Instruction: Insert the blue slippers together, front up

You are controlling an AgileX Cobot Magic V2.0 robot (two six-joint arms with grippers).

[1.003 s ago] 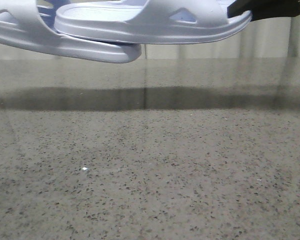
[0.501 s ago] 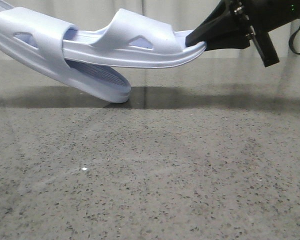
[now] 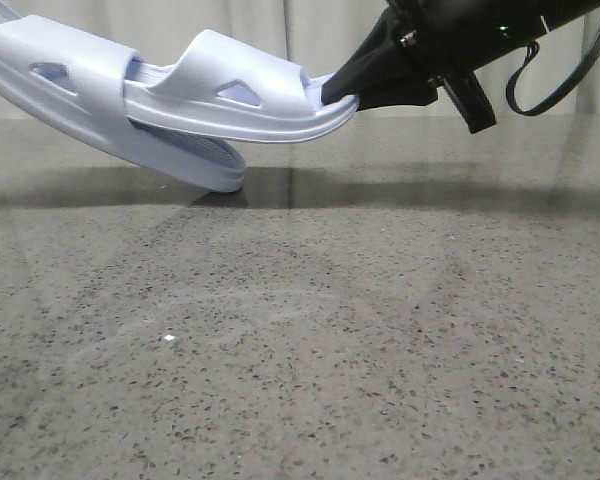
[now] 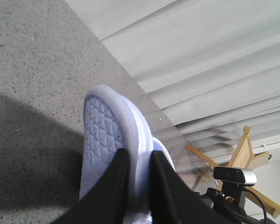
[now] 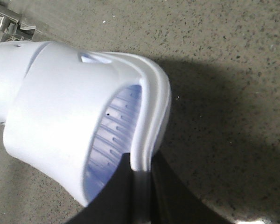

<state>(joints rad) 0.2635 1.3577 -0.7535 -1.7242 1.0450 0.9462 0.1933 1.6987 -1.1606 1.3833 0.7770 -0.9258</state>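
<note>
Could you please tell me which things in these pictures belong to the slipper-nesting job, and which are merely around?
Belonging to the job:
- left slipper, pinched by the left gripper
- right slipper, slid under the left one's strap, pinched by the right gripper

Merely around:
- speckled table
- curtain
- webcam on the right gripper

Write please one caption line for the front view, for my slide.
Two blue slippers nested above the table, right gripper clamped on one slipper's end.

Left gripper clamps slipper (sole showing).
</note>
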